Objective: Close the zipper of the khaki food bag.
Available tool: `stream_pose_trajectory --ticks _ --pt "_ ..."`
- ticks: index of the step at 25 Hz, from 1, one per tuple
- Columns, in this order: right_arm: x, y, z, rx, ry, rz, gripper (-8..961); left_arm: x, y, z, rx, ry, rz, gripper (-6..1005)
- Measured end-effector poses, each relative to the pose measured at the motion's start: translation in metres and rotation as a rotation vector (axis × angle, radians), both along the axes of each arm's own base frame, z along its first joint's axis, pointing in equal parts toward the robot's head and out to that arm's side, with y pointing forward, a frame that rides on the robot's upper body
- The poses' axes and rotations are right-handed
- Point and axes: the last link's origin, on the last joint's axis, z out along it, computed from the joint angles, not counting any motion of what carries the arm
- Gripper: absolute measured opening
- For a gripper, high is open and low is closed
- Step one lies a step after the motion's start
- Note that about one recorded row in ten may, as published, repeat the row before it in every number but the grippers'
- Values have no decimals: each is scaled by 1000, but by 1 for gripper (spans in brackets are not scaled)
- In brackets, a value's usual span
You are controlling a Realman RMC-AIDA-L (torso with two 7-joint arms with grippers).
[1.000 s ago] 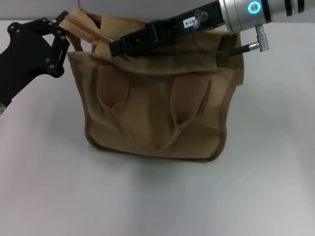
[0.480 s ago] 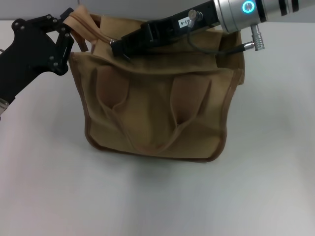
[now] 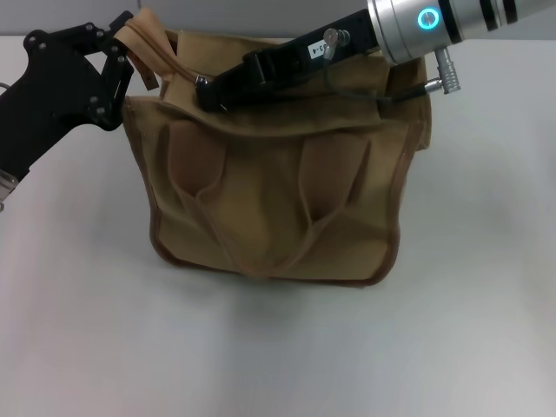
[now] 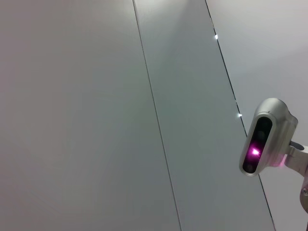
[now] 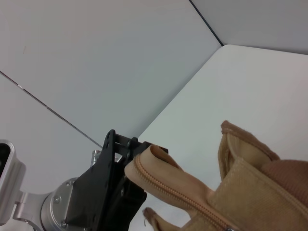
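The khaki food bag (image 3: 269,200) stands upright on the white table, front pockets and a looped handle facing me. My left gripper (image 3: 122,48) is shut on the fabric end of the zipper (image 3: 169,56) at the bag's top left corner and holds it up. The right wrist view shows that grip (image 5: 139,178) and the tan zipper track (image 5: 183,195) running away from it. My right gripper (image 3: 204,89) reaches across the bag's top from the right, its fingers closing on the zipper near the left end. The silver pull tab is mostly hidden under them.
The white table (image 3: 469,304) stretches around the bag on all sides. My right arm's silver forearm (image 3: 434,22) and its cable (image 3: 391,91) hang over the bag's top right. The left wrist view shows only a grey wall and my head camera (image 4: 260,139).
My left gripper has barely moved, still holding the zipper end. My right arm has lowered a little while its gripper stays near the bag's top left.
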Motion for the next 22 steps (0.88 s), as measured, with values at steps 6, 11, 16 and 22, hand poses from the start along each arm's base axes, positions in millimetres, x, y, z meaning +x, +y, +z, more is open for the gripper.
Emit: stream_pose_trajectory --ticks 6,11,16,22 --pt "1 0 1 6 5 -3 190 1 1 0 2 -1 -1 19" --pt "1 0 2 11 7 4 100 1 2 0 2 -1 -3 19" --pt "4 -1 4 22 8 41 33 1 2 0 2 0 1 20" --pt "12 -5 8 71 36 104 9 0 4 1 7 0 13 20"
